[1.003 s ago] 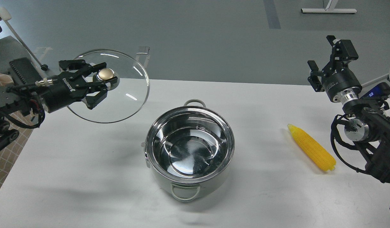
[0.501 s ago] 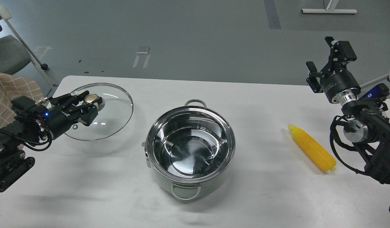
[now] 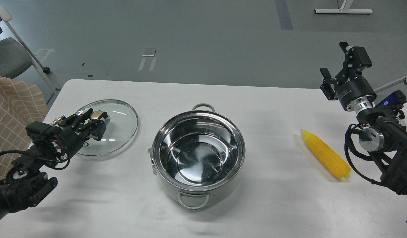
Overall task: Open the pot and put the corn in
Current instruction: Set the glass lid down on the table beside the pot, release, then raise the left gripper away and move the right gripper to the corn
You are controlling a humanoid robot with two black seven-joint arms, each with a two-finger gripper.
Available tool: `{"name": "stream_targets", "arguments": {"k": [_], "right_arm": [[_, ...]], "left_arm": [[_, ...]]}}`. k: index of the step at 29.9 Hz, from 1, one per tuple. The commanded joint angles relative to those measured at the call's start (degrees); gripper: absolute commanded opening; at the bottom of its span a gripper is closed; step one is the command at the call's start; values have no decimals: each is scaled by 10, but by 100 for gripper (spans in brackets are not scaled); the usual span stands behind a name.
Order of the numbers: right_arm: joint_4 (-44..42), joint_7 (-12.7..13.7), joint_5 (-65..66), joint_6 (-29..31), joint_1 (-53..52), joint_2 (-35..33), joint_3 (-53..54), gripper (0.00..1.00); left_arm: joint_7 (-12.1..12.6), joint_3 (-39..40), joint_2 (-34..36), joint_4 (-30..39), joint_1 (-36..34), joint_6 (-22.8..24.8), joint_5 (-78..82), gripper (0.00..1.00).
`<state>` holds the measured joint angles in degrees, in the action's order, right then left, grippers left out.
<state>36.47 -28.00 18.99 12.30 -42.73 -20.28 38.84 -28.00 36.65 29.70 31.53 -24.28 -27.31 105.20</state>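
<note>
The shiny steel pot (image 3: pixel 238 145) stands open and empty at the middle of the white table (image 3: pixel 273 205). The glass lid (image 3: pixel 120 125) lies flat on the table to the pot's left. My left gripper (image 3: pixel 96 121) is low over the lid, its fingers closed around the gold knob (image 3: pixel 97 115). The yellow corn (image 3: pixel 326 158) lies on the table to the pot's right, pointed end away from me. My right gripper (image 3: pixel 339 67) is open and empty, raised above and behind the corn at the table's far right.
A checked cloth (image 3: pixel 11 109) hangs beside the table's left edge. A chair (image 3: pixel 8 56) stands on the grey floor at the far left. There is bare table between the pot and the corn.
My left gripper has carried the lid down and towards me, from the air down onto the table left of the pot. The right gripper has barely moved.
</note>
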Motion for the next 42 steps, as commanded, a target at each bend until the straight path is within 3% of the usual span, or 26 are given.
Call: {"name": "stream_targets", "arguments": {"k": [1,5,12,18,24,32,35,42], "right_arm": [[0,0,0,0,0,1,-1,100],[0,0,0,0,0,1,-1,100],[0,0,0,0,0,0,-1,100],[0,0,0,0,0,0,-1,100],[0,0,0,0,1,-1,0,100],[0,0,0,0,0,-5,0,100],[3,0,4,2,-3,-11,-2,100],[70,0,142,4,-36,-112,-101,100]], "left_arm": [[0,-1,-3,-6,0,-1,-16,18],[0,-24,-3,-7,0,-1,-22,25],[0,-68,-5,-8,-1,-5,-68,28],[0,-76,-3,-8,-2,-7,-83,62],[0,-76,-1,0,-11,-7,-83,76],[0,-75,35,7,-50,-5,-125,79],[0,-75,61,35,-77,17,-147,79],[0,-68,119,111,-146,213,-379,79]]}}
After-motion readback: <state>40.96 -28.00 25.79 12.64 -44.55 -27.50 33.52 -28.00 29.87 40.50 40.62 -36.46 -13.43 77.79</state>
